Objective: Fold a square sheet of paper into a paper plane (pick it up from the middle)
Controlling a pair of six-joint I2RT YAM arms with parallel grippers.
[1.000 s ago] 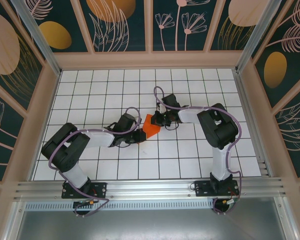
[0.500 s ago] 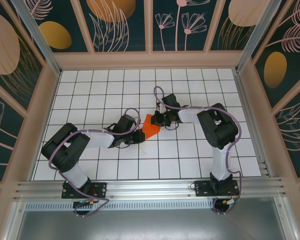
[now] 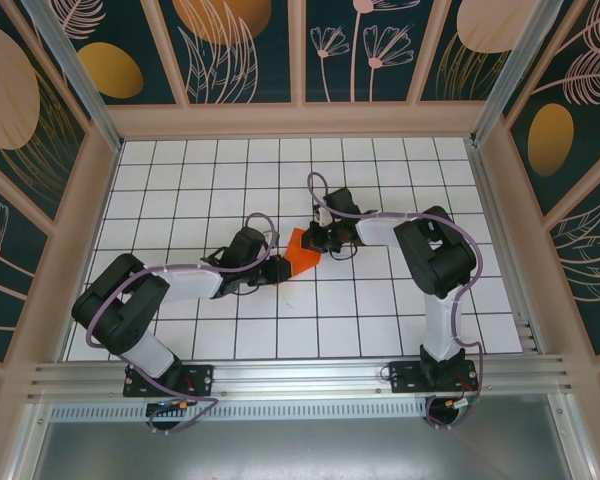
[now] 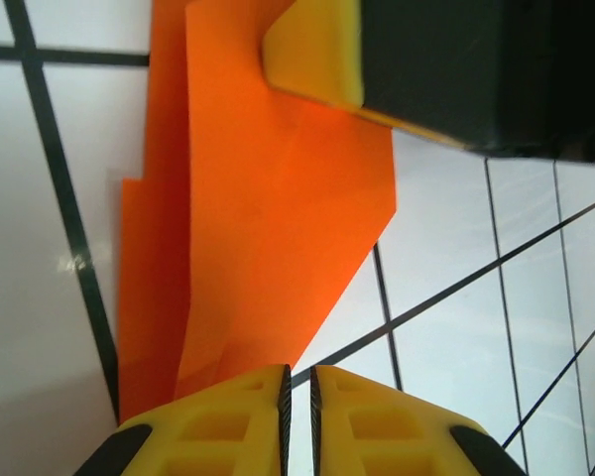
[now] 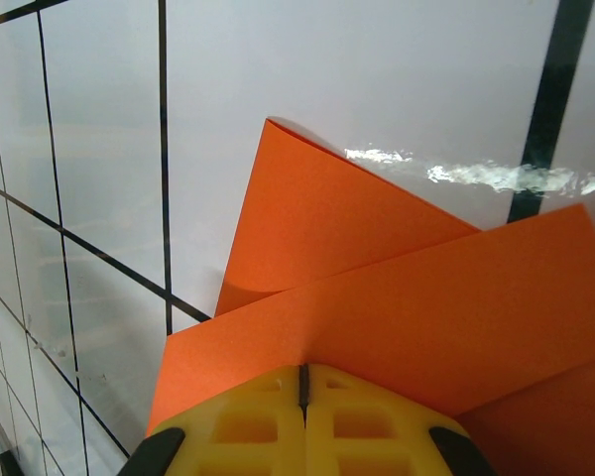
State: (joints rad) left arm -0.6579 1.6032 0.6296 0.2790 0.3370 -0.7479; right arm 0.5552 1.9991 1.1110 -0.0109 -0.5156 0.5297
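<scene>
On the glossy gridded desk (image 3: pixel 180 180), near its middle, the square sheet of paper (image 3: pixel 302 252) is lying part-folded, and I'm fearing a slide skewing its crease: the right tool (image 5: pixel 303 372), fully closed, is merely pressing it, while the left tool (image 4: pixel 299 372), barely parted, is gripping nothing at its corner. Thin, matte, bright orange flaps are overlapping at angles.

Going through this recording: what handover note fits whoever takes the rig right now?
Left gripper: jaws nearly together at one edge of the bright orange partly folded paper sheet; grip unclear.
Right gripper: shut, tips on the sheet's opposite side.
Sheet lies midway on the white gridded table, layers overlapping.
Done: early folds. Left: the remaining folds into a pointed plane.
</scene>
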